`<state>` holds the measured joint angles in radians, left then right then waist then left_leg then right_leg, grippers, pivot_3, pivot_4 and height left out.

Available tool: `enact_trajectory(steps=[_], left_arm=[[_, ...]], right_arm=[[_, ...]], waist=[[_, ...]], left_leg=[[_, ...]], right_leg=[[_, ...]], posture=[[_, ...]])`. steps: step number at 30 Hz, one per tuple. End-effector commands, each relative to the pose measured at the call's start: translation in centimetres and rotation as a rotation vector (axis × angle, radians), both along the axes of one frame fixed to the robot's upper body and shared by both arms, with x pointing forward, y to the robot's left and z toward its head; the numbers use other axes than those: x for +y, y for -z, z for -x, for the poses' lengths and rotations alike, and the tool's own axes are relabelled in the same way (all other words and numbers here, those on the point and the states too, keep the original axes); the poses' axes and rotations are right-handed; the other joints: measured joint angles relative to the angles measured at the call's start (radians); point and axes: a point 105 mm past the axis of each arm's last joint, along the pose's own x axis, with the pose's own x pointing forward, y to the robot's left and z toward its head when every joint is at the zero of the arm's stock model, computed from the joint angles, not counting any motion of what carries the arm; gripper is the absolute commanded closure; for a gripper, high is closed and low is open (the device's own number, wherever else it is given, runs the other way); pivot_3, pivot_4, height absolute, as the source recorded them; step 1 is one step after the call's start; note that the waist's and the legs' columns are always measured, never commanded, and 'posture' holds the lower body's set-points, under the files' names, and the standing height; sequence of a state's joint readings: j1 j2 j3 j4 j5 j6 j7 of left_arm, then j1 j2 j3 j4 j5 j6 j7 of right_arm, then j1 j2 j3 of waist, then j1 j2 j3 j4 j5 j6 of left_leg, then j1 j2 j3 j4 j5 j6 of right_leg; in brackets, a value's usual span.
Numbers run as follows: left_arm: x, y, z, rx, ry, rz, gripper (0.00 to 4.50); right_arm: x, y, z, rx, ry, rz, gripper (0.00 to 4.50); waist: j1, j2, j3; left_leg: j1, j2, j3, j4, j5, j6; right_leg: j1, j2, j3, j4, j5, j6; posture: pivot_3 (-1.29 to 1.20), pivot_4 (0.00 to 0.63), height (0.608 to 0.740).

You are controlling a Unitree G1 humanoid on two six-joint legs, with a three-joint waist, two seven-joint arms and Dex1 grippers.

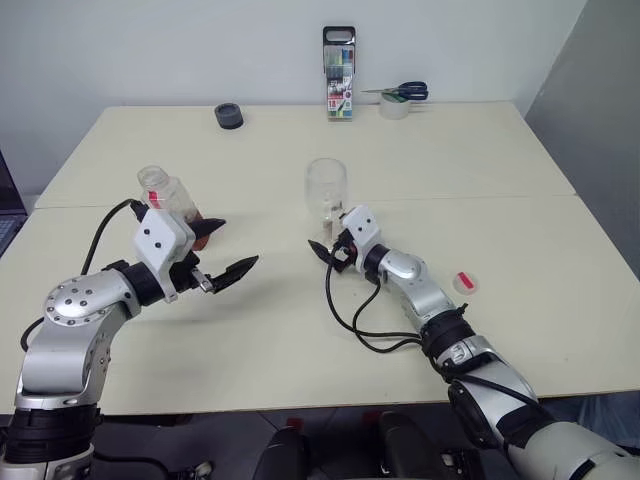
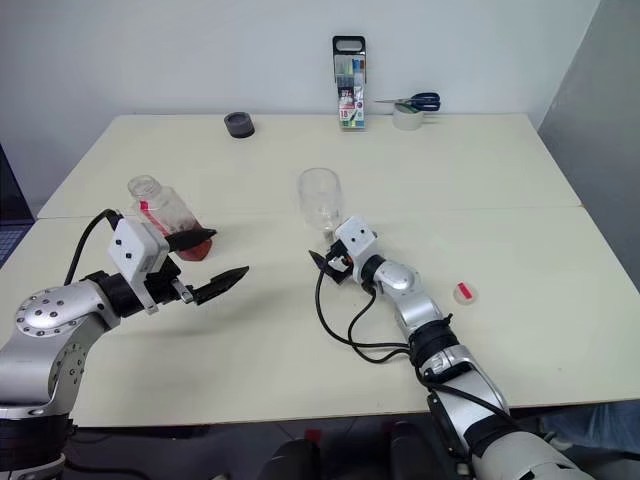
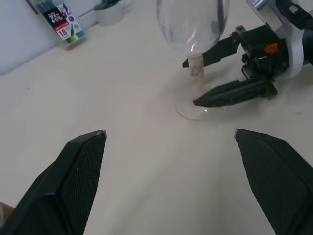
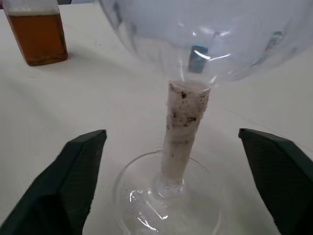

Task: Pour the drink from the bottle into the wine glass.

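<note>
Pouring not yet begun: bottle uncapped, wine glass empty, both grippers unladen.

Right gripper (image 1: 327, 250): fingers spread apart at the foot of the wine glass (image 1: 327, 190), one on each side of the stem, clamped on nothing. Wine glass: upright near the middle of the table (image 1: 500, 170), bowl clear and dry, no liquid in it. Left gripper (image 1: 222, 250): fingers wide apart, empty, raised above the table toward its left edge, just in front of the bottle (image 1: 168, 196). Bottle: standing upright, mouth open, the drink (image 4: 38, 36) filling only its lower part, reddish-brown. Cap (image 1: 465, 282): red-and-white, lying loose on the table to the right of the right arm. Judged status: opening done; grasping the bottle, carrying it to the glass and tipping it all remain.
</note>
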<state>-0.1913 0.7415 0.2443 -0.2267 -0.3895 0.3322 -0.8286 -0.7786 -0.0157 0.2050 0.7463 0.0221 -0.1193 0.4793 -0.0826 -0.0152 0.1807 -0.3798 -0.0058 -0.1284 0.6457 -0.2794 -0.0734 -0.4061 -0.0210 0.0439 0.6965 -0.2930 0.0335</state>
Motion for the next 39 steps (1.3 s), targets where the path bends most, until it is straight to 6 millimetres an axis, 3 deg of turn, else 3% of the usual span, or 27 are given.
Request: enact_trajectory(steps=[1,13,21,27,34,39], left_arm=[[-0.9,-2.1,0.1,-0.072,0.020,0.030,0.00],[-1.8,-2.8,0.3,-0.090,0.004,0.096,0.00],[-2.0,-2.5,0.2,-0.104,-0.018,0.157,0.00],[-2.2,-2.1,0.1,-0.110,-0.022,0.183,0.00],[-1.7,1.7,1.1,-0.113,-0.058,0.190,0.00],[0.2,5.5,1.3,-0.048,-0.237,0.246,0.00]], right_arm=[[-0.1,-1.5,0.1,-0.035,-0.010,-0.044,0.05],[-2.8,-1.1,0.7,-0.059,0.029,0.021,0.05],[-6.2,0.2,2.9,-0.079,0.058,0.124,0.05],[-7.8,-0.5,4.3,-0.129,0.085,0.132,0.05],[-6.8,-3.4,9.5,-0.125,-0.177,0.036,0.05],[-6.2,-5.3,12.6,-0.083,-0.356,-0.001,0.05]], waist=[[-0.001,0.000,0.000],[0.000,0.000,0.000],[0.003,0.000,0.000],[0.006,0.000,0.000],[0.010,0.000,0.000],[0.025,-0.001,0.000]], left_leg=[[0.000,0.000,0.000,0.000,0.000,0.000],[0.000,0.000,0.000,0.000,0.000,0.000],[0.000,0.000,0.000,0.000,0.000,0.000],[0.000,0.000,0.001,0.000,0.000,0.000],[0.000,0.000,0.001,0.000,0.000,0.000],[0.000,0.000,-0.001,0.001,0.000,0.000]], right_leg=[[0.000,0.000,0.000,0.000,0.000,0.000],[0.000,0.000,0.000,0.000,0.000,0.000],[0.000,0.000,0.000,0.000,0.000,0.000],[0.000,0.000,0.000,0.000,0.000,0.000],[0.001,-0.001,0.001,-0.002,0.000,0.000],[0.002,0.000,-0.001,-0.002,0.000,0.000]], posture=[[0.00,0.150,0.740],[0.00,0.150,0.740],[0.00,0.150,0.740],[0.00,0.150,0.740],[0.00,0.150,0.740],[0.00,0.150,0.740]])
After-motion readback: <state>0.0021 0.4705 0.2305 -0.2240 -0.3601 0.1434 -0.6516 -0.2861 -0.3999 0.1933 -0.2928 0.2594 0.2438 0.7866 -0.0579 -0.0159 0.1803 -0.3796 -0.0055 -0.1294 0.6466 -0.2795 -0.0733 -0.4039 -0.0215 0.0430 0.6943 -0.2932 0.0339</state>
